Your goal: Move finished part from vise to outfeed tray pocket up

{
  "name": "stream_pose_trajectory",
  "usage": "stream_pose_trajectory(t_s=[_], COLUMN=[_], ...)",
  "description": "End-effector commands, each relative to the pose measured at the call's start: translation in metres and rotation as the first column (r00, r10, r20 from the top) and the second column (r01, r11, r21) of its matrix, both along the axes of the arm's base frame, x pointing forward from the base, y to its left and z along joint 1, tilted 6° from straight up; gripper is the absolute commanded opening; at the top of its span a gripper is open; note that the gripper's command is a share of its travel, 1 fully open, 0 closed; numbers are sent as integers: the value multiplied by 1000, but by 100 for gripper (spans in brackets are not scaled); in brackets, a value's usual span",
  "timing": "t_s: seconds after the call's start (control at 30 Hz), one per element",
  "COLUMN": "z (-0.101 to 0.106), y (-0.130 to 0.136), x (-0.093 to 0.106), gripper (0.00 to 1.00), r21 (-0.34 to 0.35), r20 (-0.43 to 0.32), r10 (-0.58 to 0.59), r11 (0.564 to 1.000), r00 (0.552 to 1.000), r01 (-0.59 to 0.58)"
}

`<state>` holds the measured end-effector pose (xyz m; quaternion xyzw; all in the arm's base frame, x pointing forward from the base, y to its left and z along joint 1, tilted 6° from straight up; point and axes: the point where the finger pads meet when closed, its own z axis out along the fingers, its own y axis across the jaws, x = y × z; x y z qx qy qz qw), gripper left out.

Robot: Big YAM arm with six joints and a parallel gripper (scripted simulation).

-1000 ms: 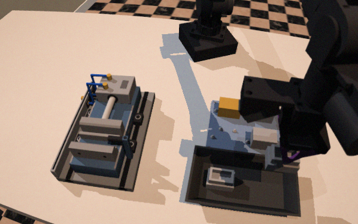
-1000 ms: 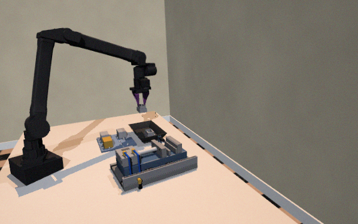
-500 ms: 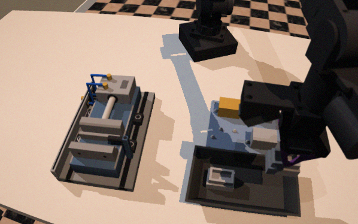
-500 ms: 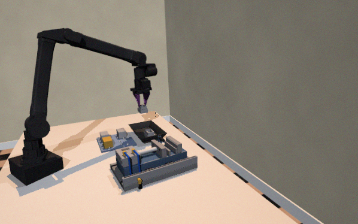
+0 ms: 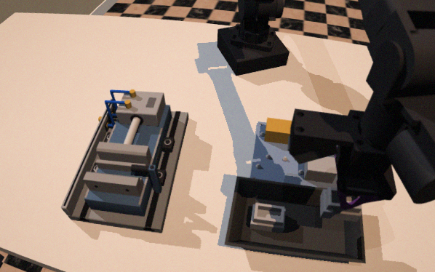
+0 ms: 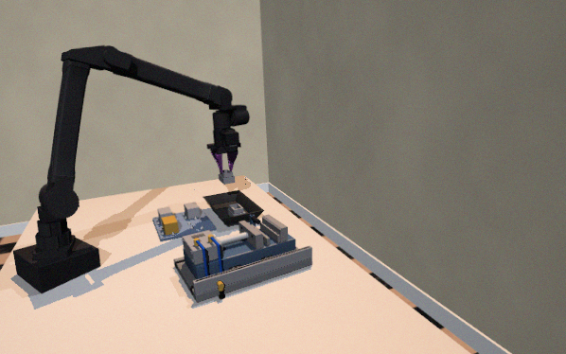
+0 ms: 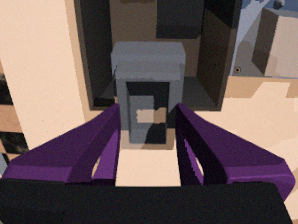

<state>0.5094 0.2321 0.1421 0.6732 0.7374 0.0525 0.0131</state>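
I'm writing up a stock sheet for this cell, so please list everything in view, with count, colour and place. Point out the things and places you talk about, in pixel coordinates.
vise [image 5: 118,182] [image 6: 279,229]: one, grey and blue, on a grey base plate; nothing between its jaws
outfeed tray [image 5: 291,254] [image 6: 222,213] [image 7: 95,65]: one, dark, beside the blue plate
part in tray: one, light grey, on the tray floor
held part [image 5: 329,204] [image 6: 226,178] [image 7: 174,100]: one, grey, in the air
blue plate [image 5: 276,149] [image 6: 177,234]: one, between tray and arm base
yellow block [image 5: 278,130] [image 6: 169,224]: one, on the blue plate
grey blocks: two, on the blue plate
arm: one, black, on a black base
gripper jaws: one pair, purple, shut on the held part

Claw [image 5: 337,202] [image 6: 226,170] [image 7: 147,112] — slightly lower, w/ gripped part [image 5: 328,204] [image 6: 226,178] [image 7: 149,72], vs. 1 sec ago
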Motion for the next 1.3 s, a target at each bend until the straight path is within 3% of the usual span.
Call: stream_pose_trajectory(t_s=[0.0, 0.27, 0.33, 0.37, 0.43, 0.83, 0.9, 0.93, 1.03, 1.27], z=[-9, -25, -25, -15, -32, -55, -55, -37, -61, -70], y=[-1, 1, 1, 1, 1, 4, 4, 5, 5, 6], x=[4, 4, 4, 5, 5, 6, 6, 7, 6, 6], gripper=[0, 0, 0, 0, 0, 0, 0, 0, 0, 0], r21=[-2, -2, -2, 7, -2, -2, -2, 12, -2, -3], r20=[3, 3, 3, 23, 3, 2, 2, 35, 2, 1], r10=[12, 14, 14, 14, 15, 18, 18, 18, 18, 19], r11=[1000, 1000, 1000, 1000, 1000, 1000, 1000, 1000, 1000, 1000], r00=[1000, 1000, 1000, 1000, 1000, 1000, 1000, 999, 1000, 1000], r01=[-12, -14, -14, -14, -15, -18, -18, -18, -18, -19])
